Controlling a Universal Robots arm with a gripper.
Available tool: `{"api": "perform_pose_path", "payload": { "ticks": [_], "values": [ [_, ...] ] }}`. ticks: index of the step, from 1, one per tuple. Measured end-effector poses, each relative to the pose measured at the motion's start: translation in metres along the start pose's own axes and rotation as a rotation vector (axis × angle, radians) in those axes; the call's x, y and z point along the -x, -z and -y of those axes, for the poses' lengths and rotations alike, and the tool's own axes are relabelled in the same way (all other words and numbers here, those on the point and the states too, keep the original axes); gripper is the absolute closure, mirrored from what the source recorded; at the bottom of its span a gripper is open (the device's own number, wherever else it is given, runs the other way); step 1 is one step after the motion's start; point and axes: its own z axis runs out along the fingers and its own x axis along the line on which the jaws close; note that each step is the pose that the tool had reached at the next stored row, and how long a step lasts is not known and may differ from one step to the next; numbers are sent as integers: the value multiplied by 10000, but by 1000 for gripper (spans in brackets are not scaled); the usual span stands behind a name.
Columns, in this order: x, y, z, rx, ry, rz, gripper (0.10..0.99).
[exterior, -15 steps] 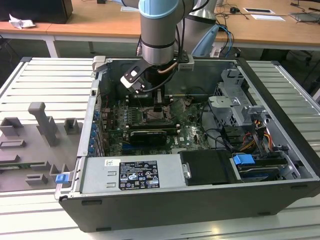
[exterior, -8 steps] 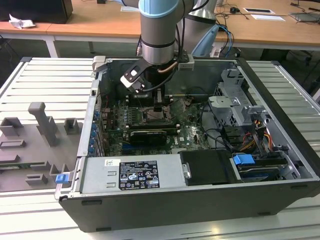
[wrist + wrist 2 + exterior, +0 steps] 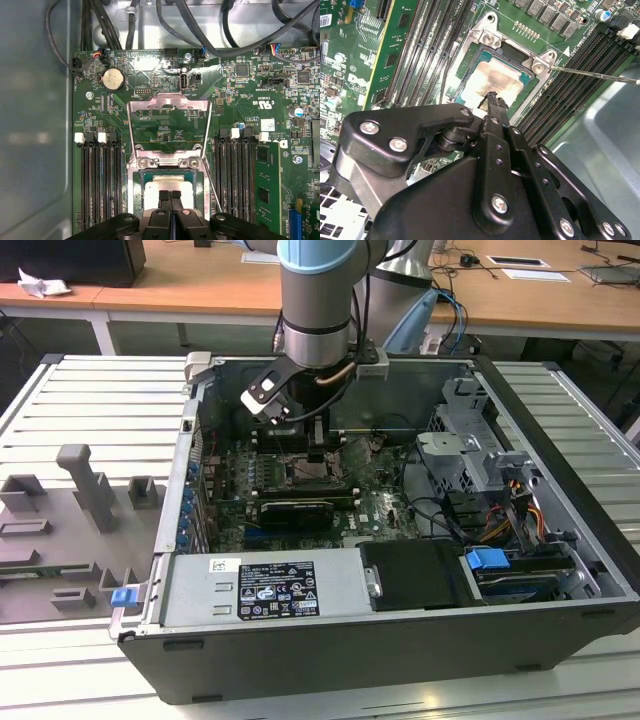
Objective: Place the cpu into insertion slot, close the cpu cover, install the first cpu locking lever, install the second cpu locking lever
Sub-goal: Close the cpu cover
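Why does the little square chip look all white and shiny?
Second wrist view: light bounces off the chip, so its metal face looks washed-out white. First wrist view: the grey case wall carries soft bright patches. Exterior view: the green board lies dim, shaded inside the case.

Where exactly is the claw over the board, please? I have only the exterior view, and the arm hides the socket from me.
Observer: In the second wrist view the claw is shut, with its tip on the metal face of the cpu.
Operator: Thank you. Is the chip seated?
Observer: Yes. In the first wrist view it lies inside the insertion slot.
Operator: Is it covered yet?
Observer: No. The cpu cover is swung open off the slot, and green board shows through its window.
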Motion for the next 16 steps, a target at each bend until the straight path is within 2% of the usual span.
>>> {"api": "perform_pose_path", "payload": {
  "ticks": [16],
  "values": [
    [-1, 27, -2, -2, 1, 6, 980]
  ]
}}
